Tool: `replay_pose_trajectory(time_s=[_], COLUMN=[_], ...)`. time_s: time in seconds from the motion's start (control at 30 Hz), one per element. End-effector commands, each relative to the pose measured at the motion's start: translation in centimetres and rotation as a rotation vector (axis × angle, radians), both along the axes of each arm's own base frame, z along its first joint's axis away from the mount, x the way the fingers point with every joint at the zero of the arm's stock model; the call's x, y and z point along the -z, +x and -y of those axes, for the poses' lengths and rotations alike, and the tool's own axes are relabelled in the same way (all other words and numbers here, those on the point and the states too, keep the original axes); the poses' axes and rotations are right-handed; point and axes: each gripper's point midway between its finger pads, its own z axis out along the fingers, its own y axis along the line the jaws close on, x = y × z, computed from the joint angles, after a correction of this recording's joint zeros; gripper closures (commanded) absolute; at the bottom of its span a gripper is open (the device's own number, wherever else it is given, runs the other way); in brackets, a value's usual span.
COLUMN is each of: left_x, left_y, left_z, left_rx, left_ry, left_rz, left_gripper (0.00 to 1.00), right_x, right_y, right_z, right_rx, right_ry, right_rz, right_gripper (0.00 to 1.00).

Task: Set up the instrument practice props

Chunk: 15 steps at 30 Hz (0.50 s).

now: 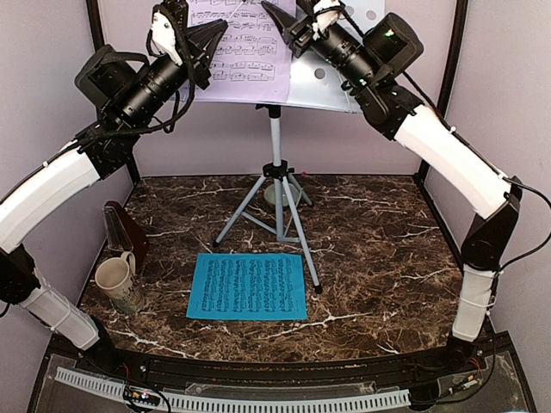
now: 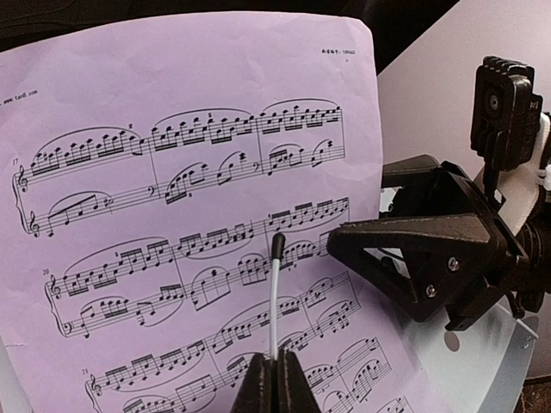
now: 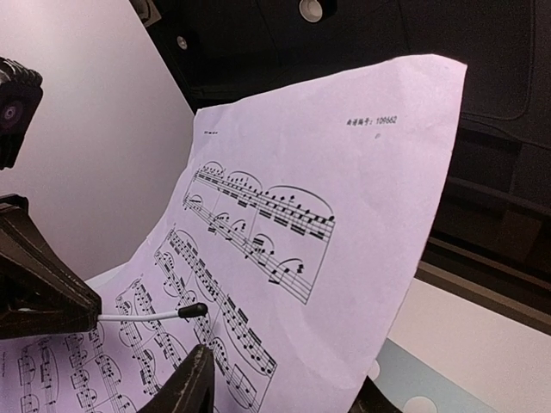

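Standing upright at the middle of the marble table (image 1: 370, 258) is a silver music stand (image 1: 276, 163); a lilac sheet (image 1: 250, 52) of printed music leans on its grey tray (image 1: 331, 86), so that part looks done; the left gripper (image 2: 275, 361) has its fingers pressed together, a thin white rod (image 2: 274, 292) poking out between them across the page; the right gripper (image 3: 282, 368) has its fingers apart, either side of the sheet's right edge, not clamping it; a blue sheet (image 1: 248, 286) lies flat on the table below the stand, not yet placed; the dark metronome (image 1: 120, 228) sits at the left edge beside a mug (image 1: 116, 280).
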Motion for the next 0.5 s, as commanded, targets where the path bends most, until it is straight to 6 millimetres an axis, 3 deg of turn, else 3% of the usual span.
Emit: replay_pose_trajectory(time_s=[0.0,0.13,0.47], left_x=[-2.9,-2.9,-2.8], left_y=[-2.4,-2.4,-2.2], left_z=[-1.2,-1.1,-1.3], left_rx=[0.031,0.028,0.012], left_ry=[-0.052,-0.051,-0.049], left_rz=[0.093,0.094,0.092], left_gripper=[1.00,1.00,1.00], right_x=[0.2,0.6,-1.2], right_y=[0.2,0.0,-0.8], right_z=[-0.4,-1.1,2.0], right_rx=[-0.047,-0.046,0.022], right_ry=[0.042,0.035,0.092], right_rz=[-0.009,-0.026,-0.047], right_gripper=[0.54,0.47,0.13])
